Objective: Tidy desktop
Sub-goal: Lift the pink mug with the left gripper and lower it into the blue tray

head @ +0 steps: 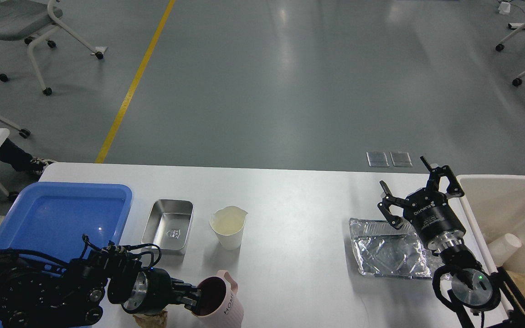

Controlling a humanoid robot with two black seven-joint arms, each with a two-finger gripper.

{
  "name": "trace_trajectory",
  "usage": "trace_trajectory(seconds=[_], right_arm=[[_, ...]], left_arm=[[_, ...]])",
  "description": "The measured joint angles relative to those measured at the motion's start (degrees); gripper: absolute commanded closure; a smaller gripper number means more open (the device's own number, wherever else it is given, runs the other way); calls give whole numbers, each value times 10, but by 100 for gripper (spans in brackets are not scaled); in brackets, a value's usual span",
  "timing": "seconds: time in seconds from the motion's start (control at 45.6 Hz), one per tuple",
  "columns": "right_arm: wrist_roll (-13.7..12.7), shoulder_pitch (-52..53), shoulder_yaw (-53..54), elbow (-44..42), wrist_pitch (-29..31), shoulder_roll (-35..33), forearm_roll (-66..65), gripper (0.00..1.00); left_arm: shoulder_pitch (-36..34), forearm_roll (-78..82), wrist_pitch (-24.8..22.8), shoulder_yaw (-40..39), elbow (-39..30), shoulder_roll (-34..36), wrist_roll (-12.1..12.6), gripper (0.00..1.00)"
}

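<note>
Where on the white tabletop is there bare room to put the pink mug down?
The widest bare patch of the white tabletop lies between the white paper cup and the crumpled foil tray. It is crowded on the left, where the blue plastic tray, steel tin and cup stand close.

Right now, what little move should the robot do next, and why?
Probably lift the pink mug and carry it toward the blue tray. The left hand seems shut on the mug's rim, the mug stands near the desktop edge, and the tray has room.
</note>
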Motion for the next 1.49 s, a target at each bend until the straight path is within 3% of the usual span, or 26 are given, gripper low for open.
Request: trace_trajectory(seconds=[0.263,0.504,0.724,0.921,1.074,1.206,1.337,1.491], right_arm=[[0,1,0,0,-2,1,0,0],[0,2,-1,0,-2,1,0,0],[0,1,-1,0,-2,2,0,0],[0,2,-2,1,-3,4,0,0],[0,2,-3,1,-3,4,0,0],[-1,5,-19,1,-3,4,0,0],[0,7,-32,1,-4,5,-3,0],[0,9,-34,2,-5,6,-3,0]], left_arm=[[-60,-29,0,-10,-9,9,-22,100],[-147,-60,-24,-16,-34,60,-26,100],[-209,-60,-56,-18,-76,169,-29,100],[-257,-57,-124,-38,-106,316,-50,100],[-263,-55,-189,-82,-110,430,-61,100],[-258,-49,-210,-91,-106,505,-65,100],[-236,-34,-204,-83,-92,543,-65,100],[-177,-27,-159,-72,-64,526,-65,100]])
